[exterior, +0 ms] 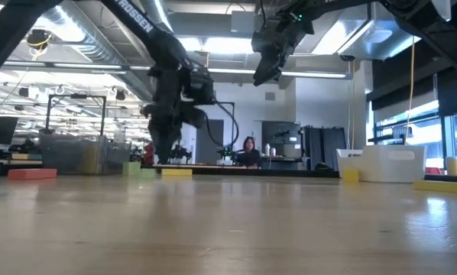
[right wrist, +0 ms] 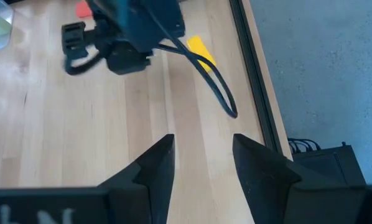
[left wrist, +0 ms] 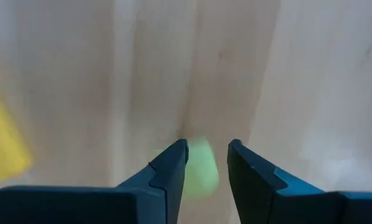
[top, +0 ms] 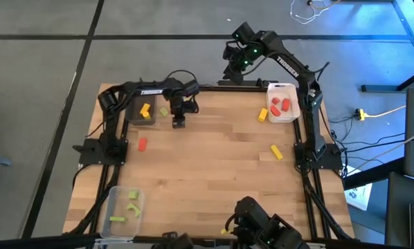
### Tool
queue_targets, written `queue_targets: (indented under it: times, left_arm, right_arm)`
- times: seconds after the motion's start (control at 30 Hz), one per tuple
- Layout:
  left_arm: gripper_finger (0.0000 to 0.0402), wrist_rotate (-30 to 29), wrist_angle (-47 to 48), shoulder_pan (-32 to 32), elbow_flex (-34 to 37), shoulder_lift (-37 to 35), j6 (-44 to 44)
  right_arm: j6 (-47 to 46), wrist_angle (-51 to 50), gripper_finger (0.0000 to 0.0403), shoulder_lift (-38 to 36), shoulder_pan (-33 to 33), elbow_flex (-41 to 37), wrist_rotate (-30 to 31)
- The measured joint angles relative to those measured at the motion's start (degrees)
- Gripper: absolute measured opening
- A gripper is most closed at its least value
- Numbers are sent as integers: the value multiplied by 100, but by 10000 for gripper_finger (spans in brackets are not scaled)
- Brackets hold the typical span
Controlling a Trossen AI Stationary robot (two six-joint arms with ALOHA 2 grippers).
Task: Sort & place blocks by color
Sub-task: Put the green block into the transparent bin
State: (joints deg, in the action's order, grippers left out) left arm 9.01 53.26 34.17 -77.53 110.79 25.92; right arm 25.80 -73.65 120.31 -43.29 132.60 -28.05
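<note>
I have the left gripper point(left wrist: 208, 165) low over the table point(top: 214, 159), just beside the dark grey tray point(top: 139, 119), jaws apart near a light green block point(left wrist: 201, 168). My right gripper point(right wrist: 203, 155) hangs high past the white tray point(top: 292, 90), jaws apart, holding nothing.

A pale wooden plank table point(top: 207, 166) carries three trays: a white plastic tray point(top: 294, 105) at its far right corner, a dark grey tray point(top: 133, 114) far left, a clear plastic tray point(top: 117, 205) near left. Beyond, a person point(exterior: 249, 150) sits in the room.
</note>
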Motion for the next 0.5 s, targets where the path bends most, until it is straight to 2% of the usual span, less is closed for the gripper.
queue_targets:
  times: [0.37, 0.43, 0.5]
  left_arm:
    - [110, -116, 170, -91, -16, -969, 937]
    - [110, -111, 376, -81, -22, -1177, 646]
    - [110, -91, 708, -39, -22, -1340, -311]
  right_arm:
    - [0, -1, 163, 0, 0, 0, 0]
    - [-27, -2, 163, 0, 7, 0, 0]
    - [-159, 1, 163, 1, 37, 0, 1]
